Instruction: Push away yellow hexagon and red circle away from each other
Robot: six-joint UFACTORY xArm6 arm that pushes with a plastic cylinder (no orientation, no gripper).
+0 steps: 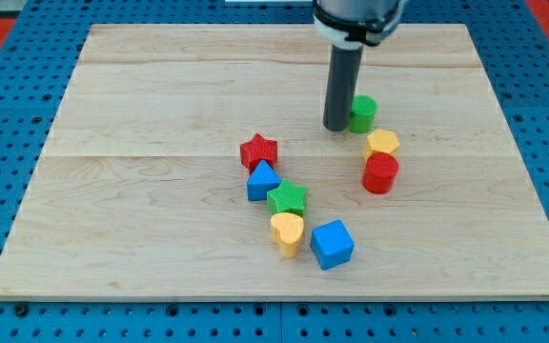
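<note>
Yellow hexagon (382, 143) and red circle (380, 173) touch right of centre, unseparated; the bare rod's tip (336, 127), holding nothing, stands upper-left beside the green cylinder (362, 113).

Bright, even light; soft short shadows under blocks; sharp focus, perhaps slightly grainy.

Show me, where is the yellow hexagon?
The yellow hexagon sits right of the board's middle, touching the red circle below it, with the green cylinder and my tip just above.
</note>
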